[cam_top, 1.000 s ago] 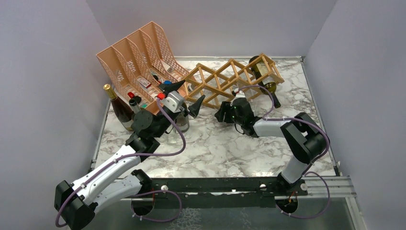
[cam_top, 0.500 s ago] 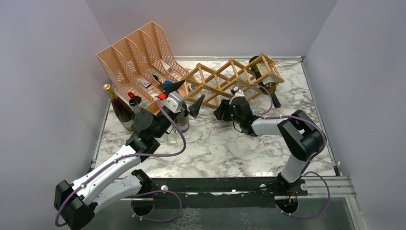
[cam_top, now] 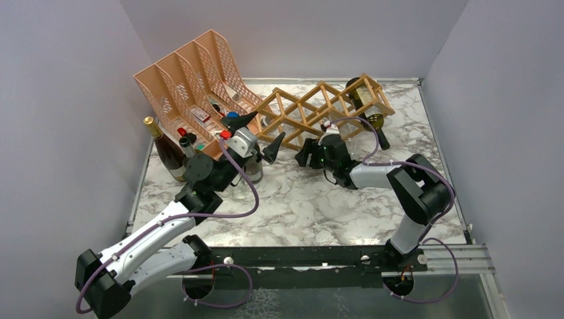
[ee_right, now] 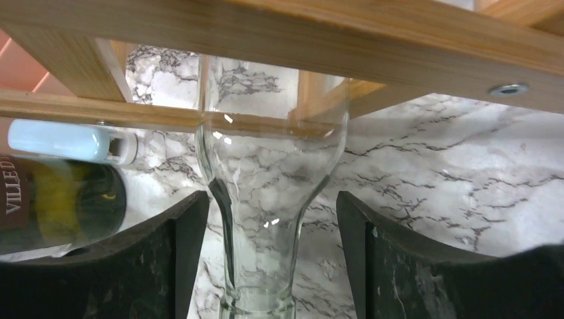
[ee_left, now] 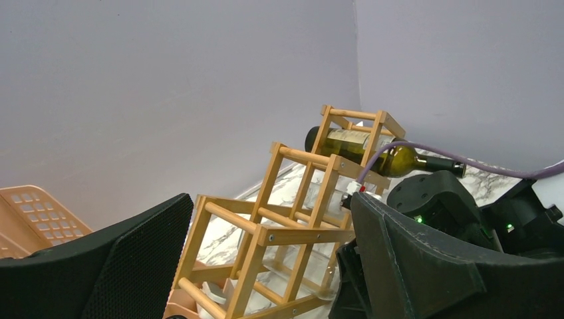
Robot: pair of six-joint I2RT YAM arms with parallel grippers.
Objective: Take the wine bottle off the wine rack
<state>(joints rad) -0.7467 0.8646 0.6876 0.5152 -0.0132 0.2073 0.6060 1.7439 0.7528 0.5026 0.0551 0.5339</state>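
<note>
Meanwhile, left of the wine rack (cam_top: 319,109), the left gripper (cam_top: 259,136) hangs wide open, empty, unmoved. At the rack's front, the right gripper (ee_right: 269,266) has crept slightly nearer; its jaws, spread partway, straddle the neck of a clear wine bottle (ee_right: 266,193) lying in the rack, without touching. Closing looks imminent, then pulling out.
</note>
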